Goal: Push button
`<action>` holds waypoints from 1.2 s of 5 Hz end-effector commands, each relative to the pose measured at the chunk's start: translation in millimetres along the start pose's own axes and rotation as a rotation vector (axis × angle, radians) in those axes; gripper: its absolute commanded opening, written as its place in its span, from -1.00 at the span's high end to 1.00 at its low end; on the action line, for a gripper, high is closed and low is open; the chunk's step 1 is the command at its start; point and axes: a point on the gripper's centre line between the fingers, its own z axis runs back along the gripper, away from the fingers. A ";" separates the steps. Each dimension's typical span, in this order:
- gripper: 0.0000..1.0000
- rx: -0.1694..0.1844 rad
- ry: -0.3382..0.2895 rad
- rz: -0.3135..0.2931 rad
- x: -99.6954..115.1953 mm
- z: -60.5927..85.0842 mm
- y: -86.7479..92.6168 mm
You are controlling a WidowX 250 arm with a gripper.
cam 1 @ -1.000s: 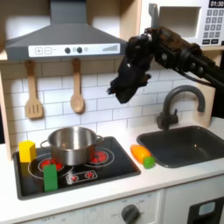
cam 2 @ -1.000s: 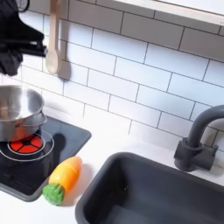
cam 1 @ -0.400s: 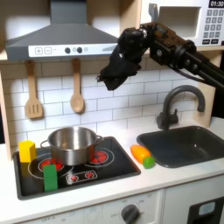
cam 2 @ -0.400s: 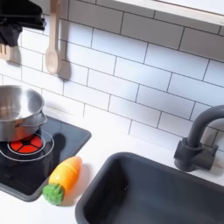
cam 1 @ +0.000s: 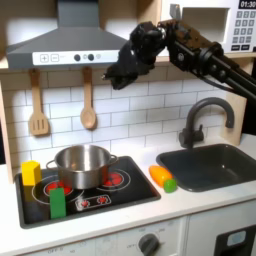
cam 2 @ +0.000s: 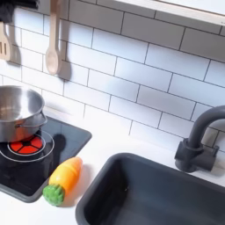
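In the first exterior view the gripper [cam 1: 113,74] is a dark blur against the range hood [cam 1: 70,45] — whether its jaws stand apart or closed cannot be told, but it does not touch the small hood buttons [cam 1: 87,57], which show as separate dots. The microwave [cam 1: 243,25] is cut by the first exterior view's right edge. In the second exterior view the pot [cam 2: 18,109] and spatula [cam 2: 4,42] are cropped at the left edge, and the sink [cam 2: 145,188] runs off the bottom.
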 end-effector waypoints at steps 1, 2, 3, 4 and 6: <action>1.00 0.007 -0.061 -0.007 15.7 -9.3 7.0; 1.00 0.007 -0.105 0.000 27.2 -9.1 7.7; 1.00 -0.001 -0.138 -0.008 37.2 -12.0 4.1; 1.00 0.010 -0.155 0.000 43.4 -14.1 8.0; 1.00 0.015 -0.186 0.002 52.8 -14.8 11.1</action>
